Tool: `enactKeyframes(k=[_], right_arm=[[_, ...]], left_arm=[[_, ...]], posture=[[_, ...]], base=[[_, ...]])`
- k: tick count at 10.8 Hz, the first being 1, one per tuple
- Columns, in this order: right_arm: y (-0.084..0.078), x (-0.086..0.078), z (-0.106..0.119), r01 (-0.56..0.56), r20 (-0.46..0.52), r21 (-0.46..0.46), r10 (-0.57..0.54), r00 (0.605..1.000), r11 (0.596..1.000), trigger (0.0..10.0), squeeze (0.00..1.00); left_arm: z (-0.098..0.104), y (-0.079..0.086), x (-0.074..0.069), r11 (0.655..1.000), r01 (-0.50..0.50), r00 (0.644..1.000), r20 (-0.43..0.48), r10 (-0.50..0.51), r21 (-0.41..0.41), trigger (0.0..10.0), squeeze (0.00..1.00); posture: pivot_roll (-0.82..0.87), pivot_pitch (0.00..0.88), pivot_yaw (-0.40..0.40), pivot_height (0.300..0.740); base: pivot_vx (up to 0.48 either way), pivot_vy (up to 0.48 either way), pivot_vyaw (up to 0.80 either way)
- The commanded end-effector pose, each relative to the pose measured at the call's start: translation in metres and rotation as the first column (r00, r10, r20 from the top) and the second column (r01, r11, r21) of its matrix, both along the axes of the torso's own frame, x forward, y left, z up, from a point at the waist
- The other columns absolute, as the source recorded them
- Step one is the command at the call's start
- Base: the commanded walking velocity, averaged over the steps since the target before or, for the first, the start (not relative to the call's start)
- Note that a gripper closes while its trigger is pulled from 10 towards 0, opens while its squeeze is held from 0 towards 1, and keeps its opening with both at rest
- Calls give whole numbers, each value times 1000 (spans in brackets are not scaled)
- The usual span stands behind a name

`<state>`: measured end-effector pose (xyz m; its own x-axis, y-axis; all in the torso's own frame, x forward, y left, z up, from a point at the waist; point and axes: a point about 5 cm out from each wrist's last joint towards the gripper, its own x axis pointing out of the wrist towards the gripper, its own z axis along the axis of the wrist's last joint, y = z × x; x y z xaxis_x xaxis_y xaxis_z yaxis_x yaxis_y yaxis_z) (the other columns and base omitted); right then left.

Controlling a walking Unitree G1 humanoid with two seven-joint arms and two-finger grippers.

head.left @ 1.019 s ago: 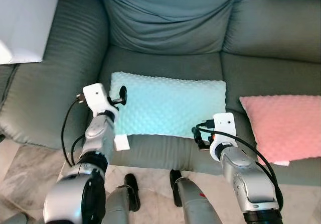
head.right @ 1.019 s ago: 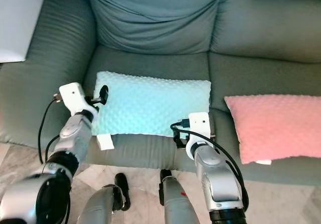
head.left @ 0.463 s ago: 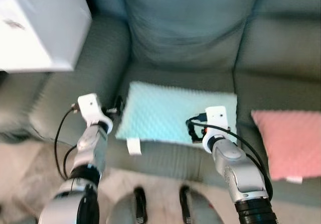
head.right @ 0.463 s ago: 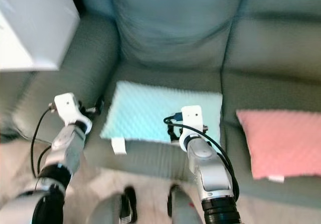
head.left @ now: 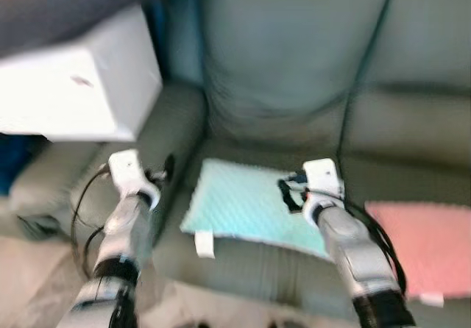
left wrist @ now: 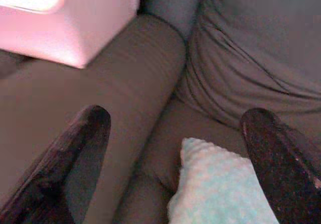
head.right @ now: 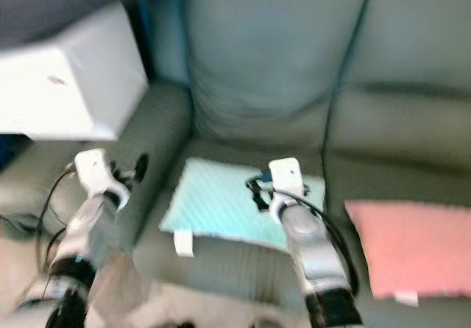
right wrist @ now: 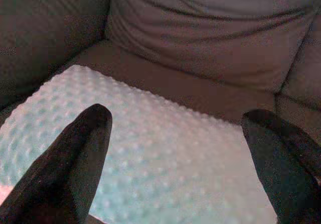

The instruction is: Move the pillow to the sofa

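My right pincer (right wrist: 175,148) is spread wide and empty, hanging over the near right part of the mint pillow (head.left: 246,207) without touching it, so nothing is pinning the fabric. My left pincer (left wrist: 178,148) is just as wide apart and empty, off the pillow's left end, above the gap where the seat meets the sofa's armrest (left wrist: 105,98). The pillow lies flat on the seat cushion of the grey sofa (head.left: 294,63), its white tag (head.left: 204,244) at the front edge; I judge it already delivered, which would explain both pincers being let go. A pink pillow (head.left: 427,243) rests on the next seat to my right, and a white box (head.left: 81,85) stands on the armrest. The head views are blurred
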<state>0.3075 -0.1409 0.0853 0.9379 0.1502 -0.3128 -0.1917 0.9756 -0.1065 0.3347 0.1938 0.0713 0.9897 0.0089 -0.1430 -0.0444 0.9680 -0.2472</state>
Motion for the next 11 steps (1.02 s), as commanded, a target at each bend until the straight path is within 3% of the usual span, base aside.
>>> enactKeyframes(k=[1,2,4,5,8,11], right_arm=[[2,-5,-3,-27,15,-12,27,1000,1000,10000,765],[-6,-15,-12,-17,14,-67,18,1000,998,10000,0],[-12,-21,-14,9,44,-60,-6,999,998,10000,0],[-16,-20,-2,10,133,-46,-4,991,999,10000,0],[-25,-15,10,25,198,-37,-17,980,999,10000,0],[-23,-11,16,6,226,-17,-2,974,1000,10000,0]], left_arm=[[-4,6,-6,999,-5,1000,-20,6,34,10000,1000],[-9,9,-17,998,-15,1000,-14,16,69,10000,0],[-9,2,-29,982,106,994,-20,-104,154,10000,0],[-2,6,-36,980,105,994,-10,-105,167,10000,0],[0,0,-48,983,-4,1000,7,3,181,10000,0],[-7,0,-51,996,-66,996,-57,70,58,10000,0]], posture=[[-180,0,75,740],[-169,0,65,740],[-152,0,40,740],[-143,0,39,740],[-149,0,36,740],[-155,0,20,740]], base=[[0,0,0],[0,0,0],[0,0,0],[0,0,0],[0,0,0],[0,0,0]])
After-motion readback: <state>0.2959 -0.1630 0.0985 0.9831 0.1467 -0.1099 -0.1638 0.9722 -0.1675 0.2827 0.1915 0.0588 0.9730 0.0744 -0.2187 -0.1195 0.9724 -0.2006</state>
